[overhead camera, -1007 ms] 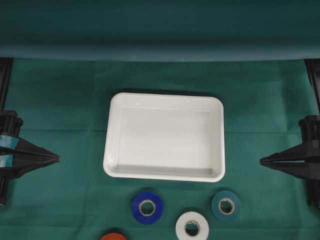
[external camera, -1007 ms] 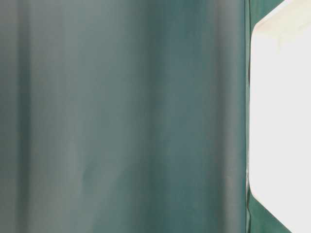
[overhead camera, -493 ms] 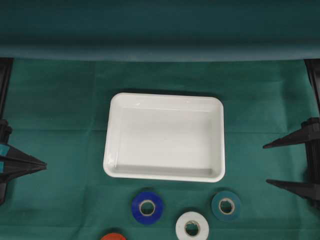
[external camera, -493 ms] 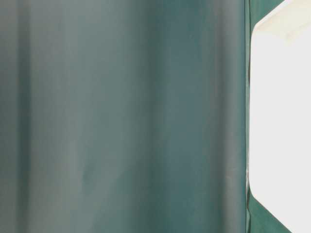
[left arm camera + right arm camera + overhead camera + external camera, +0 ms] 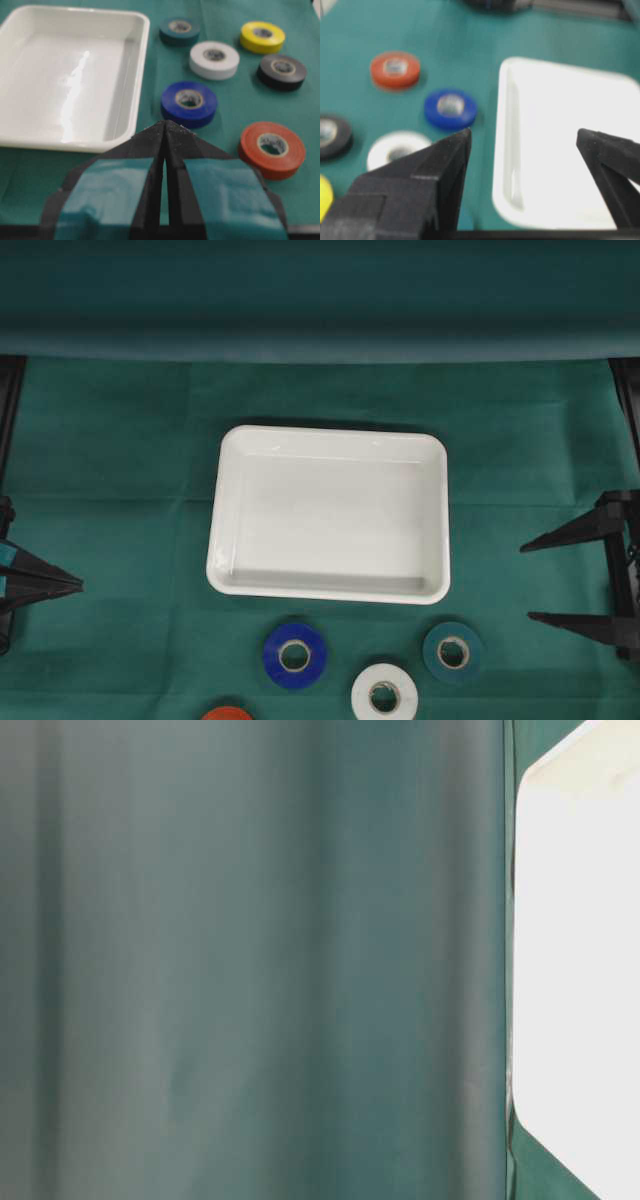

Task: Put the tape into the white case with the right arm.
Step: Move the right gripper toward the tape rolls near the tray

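The white case [image 5: 327, 588] lies empty at the table's middle. It also shows in the left wrist view [image 5: 50, 80], the right wrist view [image 5: 555, 100] and the table-level view [image 5: 580, 970]. In front of it lie a blue tape [image 5: 294, 654], a white tape [image 5: 384, 693], a teal tape [image 5: 452, 651] and a red tape [image 5: 226, 713]. My all-black right gripper [image 5: 526, 582] is wide open and empty at the right edge, apart from the tapes [image 5: 523, 132]. My left gripper [image 5: 78, 584], with light-blue bands, is shut and empty at the left edge [image 5: 165, 123].
The left wrist view also shows a yellow tape [image 5: 262, 36] and a black tape [image 5: 281, 71] beyond the white one [image 5: 214, 59]. A green cloth [image 5: 110, 440] covers the table and a raised green fold [image 5: 320, 330] runs along the back.
My right gripper has gone from shut to wide open and pulled slightly right. My left gripper has drawn back toward the left edge, still shut. The tapes and case have not moved.
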Controlling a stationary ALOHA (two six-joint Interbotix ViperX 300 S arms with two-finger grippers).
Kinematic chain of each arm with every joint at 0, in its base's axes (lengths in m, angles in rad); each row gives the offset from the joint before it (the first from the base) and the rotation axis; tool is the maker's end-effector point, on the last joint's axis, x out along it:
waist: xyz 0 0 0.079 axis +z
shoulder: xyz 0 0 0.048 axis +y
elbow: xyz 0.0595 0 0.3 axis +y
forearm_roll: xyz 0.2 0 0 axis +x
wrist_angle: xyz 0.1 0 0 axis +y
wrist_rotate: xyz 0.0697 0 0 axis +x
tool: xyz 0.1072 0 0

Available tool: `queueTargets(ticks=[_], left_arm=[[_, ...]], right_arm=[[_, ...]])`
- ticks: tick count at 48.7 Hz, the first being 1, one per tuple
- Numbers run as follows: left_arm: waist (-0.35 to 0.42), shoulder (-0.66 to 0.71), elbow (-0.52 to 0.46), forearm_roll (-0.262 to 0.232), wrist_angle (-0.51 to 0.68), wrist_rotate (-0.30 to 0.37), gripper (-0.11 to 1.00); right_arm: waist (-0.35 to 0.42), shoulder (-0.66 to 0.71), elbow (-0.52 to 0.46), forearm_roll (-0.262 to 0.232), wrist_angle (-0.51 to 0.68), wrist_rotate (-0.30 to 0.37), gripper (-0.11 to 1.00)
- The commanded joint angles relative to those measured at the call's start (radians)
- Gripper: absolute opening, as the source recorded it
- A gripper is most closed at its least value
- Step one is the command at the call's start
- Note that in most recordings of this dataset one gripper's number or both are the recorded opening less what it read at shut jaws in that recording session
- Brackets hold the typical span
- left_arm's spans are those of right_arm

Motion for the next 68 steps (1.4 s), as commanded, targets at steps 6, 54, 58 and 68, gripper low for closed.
queueTargets(ticks=[6,54,58,68], left_arm=[[-0.002,0.009,-0.017,-0.003,0.021,0.000,0.00],[0.000,0.009,0.000,-0.003,0.023,0.000,0.00],[0.000,0.008,0.003,-0.003,0.023,0.000,0.00],[0.000,0.003,0.009,-0.003,0.021,0.002,0.00]], right_arm=[[0.002,0.006,-0.052,-0.002,0.242,0.046,0.81],[0.267,0.034,-0.021,-0.048,0.201,0.054,0.72],[0.290,0.048,-0.021,-0.048,0.201,0.049,0.72],[0.327,0.092,-0.023,-0.081,0.198,0.049,0.71]])
